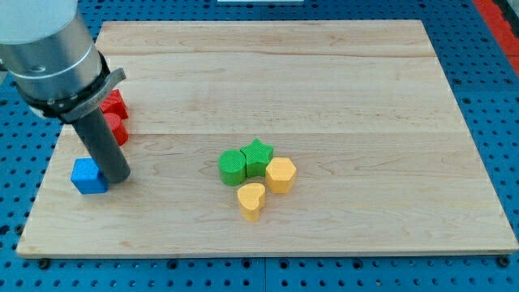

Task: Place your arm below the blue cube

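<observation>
A blue cube point(87, 176) sits near the left edge of the wooden board point(324, 81), toward the view's bottom. My tip point(118, 178) rests on the board right beside the cube's right side, touching or almost touching it. The dark rod rises from there up and to the left into the grey arm body point(45, 53).
A red block point(114, 116) lies just above the cube, partly hidden behind the rod. In the board's middle stands a cluster: a green cylinder point(232, 166), a green star point(258, 156), a yellow hexagon point(280, 174) and a yellow heart point(251, 200).
</observation>
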Controlling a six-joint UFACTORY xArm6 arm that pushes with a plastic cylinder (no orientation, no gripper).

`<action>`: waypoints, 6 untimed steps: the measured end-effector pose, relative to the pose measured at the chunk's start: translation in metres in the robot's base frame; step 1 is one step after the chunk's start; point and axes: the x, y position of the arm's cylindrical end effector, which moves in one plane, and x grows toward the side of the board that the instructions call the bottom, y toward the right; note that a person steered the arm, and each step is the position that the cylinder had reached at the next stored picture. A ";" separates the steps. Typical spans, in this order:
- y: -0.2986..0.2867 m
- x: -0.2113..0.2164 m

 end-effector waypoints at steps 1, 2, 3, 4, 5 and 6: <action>-0.016 0.028; -0.038 -0.007; -0.030 -0.041; -0.024 -0.044; -0.036 -0.020; -0.041 -0.012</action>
